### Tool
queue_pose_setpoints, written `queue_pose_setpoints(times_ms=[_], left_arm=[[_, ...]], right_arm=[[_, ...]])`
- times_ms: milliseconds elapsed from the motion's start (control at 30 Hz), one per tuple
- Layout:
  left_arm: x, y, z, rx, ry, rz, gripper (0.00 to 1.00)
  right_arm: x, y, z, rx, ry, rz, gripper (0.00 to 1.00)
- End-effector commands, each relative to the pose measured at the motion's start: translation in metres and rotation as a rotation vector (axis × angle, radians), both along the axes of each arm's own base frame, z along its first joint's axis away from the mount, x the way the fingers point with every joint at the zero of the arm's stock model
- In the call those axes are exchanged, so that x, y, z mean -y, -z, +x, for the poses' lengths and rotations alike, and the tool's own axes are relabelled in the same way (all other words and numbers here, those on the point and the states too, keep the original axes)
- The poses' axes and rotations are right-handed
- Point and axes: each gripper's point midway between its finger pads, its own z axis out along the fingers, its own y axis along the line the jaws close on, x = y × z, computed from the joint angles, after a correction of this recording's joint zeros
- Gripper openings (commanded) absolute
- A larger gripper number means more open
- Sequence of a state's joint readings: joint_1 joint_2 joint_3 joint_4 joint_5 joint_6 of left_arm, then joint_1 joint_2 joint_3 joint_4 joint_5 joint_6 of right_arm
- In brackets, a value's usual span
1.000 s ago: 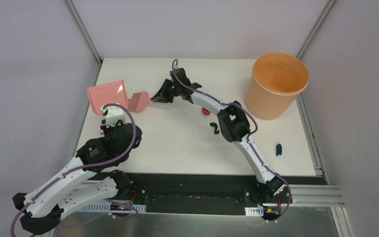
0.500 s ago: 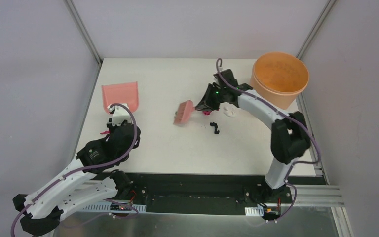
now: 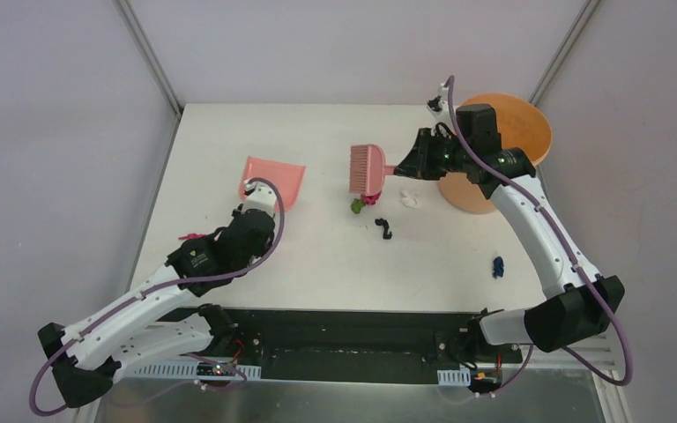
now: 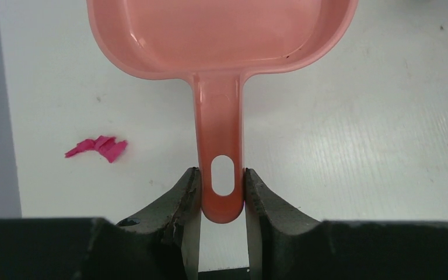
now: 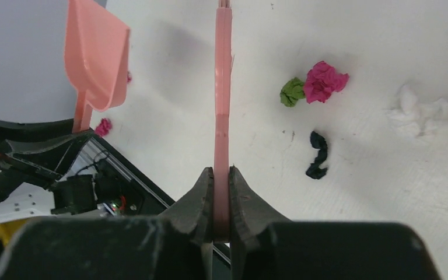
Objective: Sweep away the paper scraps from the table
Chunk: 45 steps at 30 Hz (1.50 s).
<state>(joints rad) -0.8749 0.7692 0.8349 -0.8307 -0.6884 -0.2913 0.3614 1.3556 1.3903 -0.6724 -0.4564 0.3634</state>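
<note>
While the left gripper (image 4: 221,175) is pinched tight on the tail end of the pink plastic dustpan (image 3: 275,176) handle, one flat magenta paper scrap (image 3: 196,236) lies just left of that arm and another under it, near the left edge of the matte white table (image 3: 317,256). Moving right, the pink bristled hand brush (image 3: 367,167) is over mid-table, its thin handle squeezed between the right gripper (image 5: 221,172) fingers. Just in front of the bristles there's a green scrap (image 3: 356,206) touching a third magenta scrap (image 3: 369,199), then a black curly scrap (image 3: 385,229) a bit nearer, and a white scrap (image 3: 410,199) beside the round orange bucket (image 3: 474,198). The right arm blocks part of the bucket from above. A lone dark blue scrap (image 3: 497,266) sits far right, well apart. So that's seven scraps counted, one dustpan, one brush, one bucket.
</note>
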Motion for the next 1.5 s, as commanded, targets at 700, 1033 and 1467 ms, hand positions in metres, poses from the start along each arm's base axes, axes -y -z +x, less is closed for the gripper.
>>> queue_pose_setpoints(times_ms=[700,1033,1467], left_arm=[[0.099,0.038,-0.025,-0.700,0.443,0.210,0.00],[0.115,0.061,-0.019,-0.751,0.490,0.229,0.00],[0.134,0.095,-0.002,-0.781,0.527,0.265,0.00]], right_arm=[[0.109,0.023,0.080,0.399,0.065,-0.820,0.00],[0.060,0.042,0.119,0.352,0.011,-0.773,0.00],[-0.046,0.113,0.065,0.144,-0.397,-0.750,0.00]])
